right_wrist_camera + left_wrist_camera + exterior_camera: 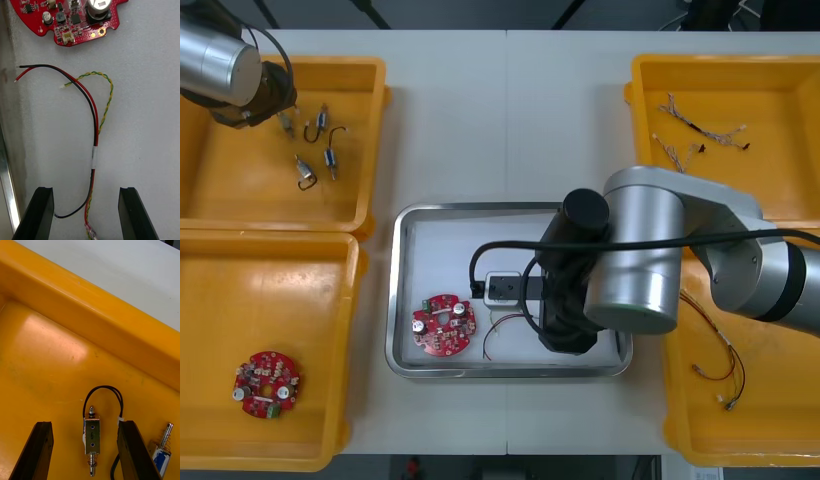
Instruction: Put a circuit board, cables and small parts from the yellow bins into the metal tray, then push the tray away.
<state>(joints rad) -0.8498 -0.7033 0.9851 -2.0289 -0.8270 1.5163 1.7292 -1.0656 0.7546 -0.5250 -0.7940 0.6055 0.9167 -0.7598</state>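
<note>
Light table in front view holds a metal tray with a circuit board inside. Right wrist: the right gripper stands open astride a cable in the tray. Left wrist: the left gripper is open, a small metal part between its fingers in a yellow bin.

A flat, matte white tabletop spreads between the left claw and the right claw. A dark grey floor lies beyond both, past its far edge.
</note>
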